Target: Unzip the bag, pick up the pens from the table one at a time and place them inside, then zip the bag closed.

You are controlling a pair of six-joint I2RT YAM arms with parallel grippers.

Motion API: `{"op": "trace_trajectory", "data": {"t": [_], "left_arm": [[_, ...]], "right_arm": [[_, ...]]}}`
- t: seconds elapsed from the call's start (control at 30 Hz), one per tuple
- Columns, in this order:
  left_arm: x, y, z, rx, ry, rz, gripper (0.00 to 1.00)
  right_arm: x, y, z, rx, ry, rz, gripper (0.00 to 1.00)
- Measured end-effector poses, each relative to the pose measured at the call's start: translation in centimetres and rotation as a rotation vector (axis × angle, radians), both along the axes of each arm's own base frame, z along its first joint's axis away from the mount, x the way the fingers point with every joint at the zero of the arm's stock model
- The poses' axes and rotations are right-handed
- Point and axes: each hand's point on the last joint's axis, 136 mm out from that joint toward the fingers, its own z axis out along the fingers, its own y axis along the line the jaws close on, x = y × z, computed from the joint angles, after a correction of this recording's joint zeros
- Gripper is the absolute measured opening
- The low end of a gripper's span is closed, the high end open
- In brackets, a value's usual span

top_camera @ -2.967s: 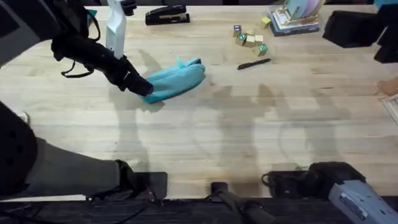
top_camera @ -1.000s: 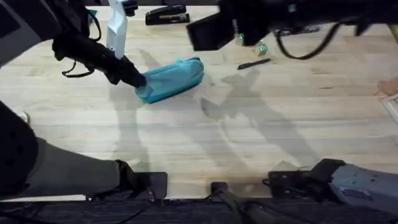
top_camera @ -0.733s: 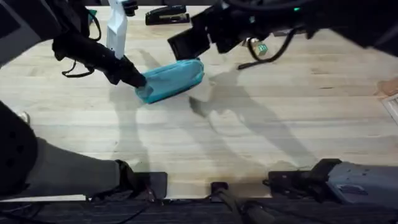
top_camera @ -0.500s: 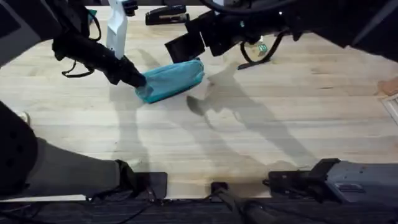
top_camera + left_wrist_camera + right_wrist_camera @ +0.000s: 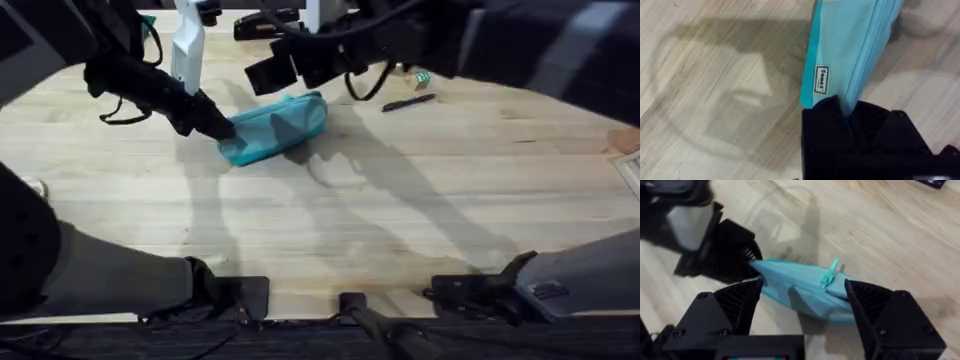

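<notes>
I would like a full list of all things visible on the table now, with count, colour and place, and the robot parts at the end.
pouch: one, teal, far left of centre on the table, one end pinched by the left arm
pull tab: one, teal, on top of the pouch
pen: one, black, right of the pouch
stapler: one, black, at the far edge
blocks: a few, coloured, beside the pen
table: one, light wood
left end effector: black, shut on the pouch end
right end effector: black, open, poised over the pouch
</notes>
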Motion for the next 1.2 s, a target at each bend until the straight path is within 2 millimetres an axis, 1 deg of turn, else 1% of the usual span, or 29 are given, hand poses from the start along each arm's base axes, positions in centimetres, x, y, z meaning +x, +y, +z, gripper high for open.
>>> {"op": "trace_trajectory", "data": {"t": [0.2, 0.43, 0.53, 0.7, 0.9, 0.97, 1.13, 1.2], "left_arm": [[0.0, 0.0, 0.0, 0.000, 0.000, 0.000, 0.042], [0.0, 0.0, 0.0, 0.000, 0.000, 0.000, 0.042], [0.0, 0.0, 0.0, 0.000, 0.000, 0.000, 0.043], [0.0, 0.0, 0.0, 0.000, 0.000, 0.000, 0.043], [0.0, 0.0, 0.0, -0.001, 0.001, 0.000, 0.043], [-0.1, -0.1, 0.0, -0.002, 0.003, -0.001, 0.044], [-0.1, 0.0, 0.0, -0.001, 0.002, -0.001, 0.044], [-0.1, 0.0, 0.0, -0.001, 0.003, -0.001, 0.044]], "right_arm": [[1.7, 1.3, -3.1, 0.021, 0.047, -0.041, 0.998], [1.9, 1.6, -6.4, 0.010, 0.141, -0.090, 0.998], [1.9, 1.5, -7.1, 0.007, 0.168, -0.105, 0.998], [1.9, 1.5, -7.3, 0.012, 0.182, -0.118, 0.998], [0.9, 0.8, -8.3, -0.028, 0.234, -0.122, 0.997], [0.8, 0.7, -8.5, -0.036, 0.242, -0.123, 0.971], [0.7, 0.6, -8.6, -0.042, 0.248, -0.124, 0.836], [0.7, 0.5, -8.6, -0.044, 0.247, -0.127, 0.762]]}}
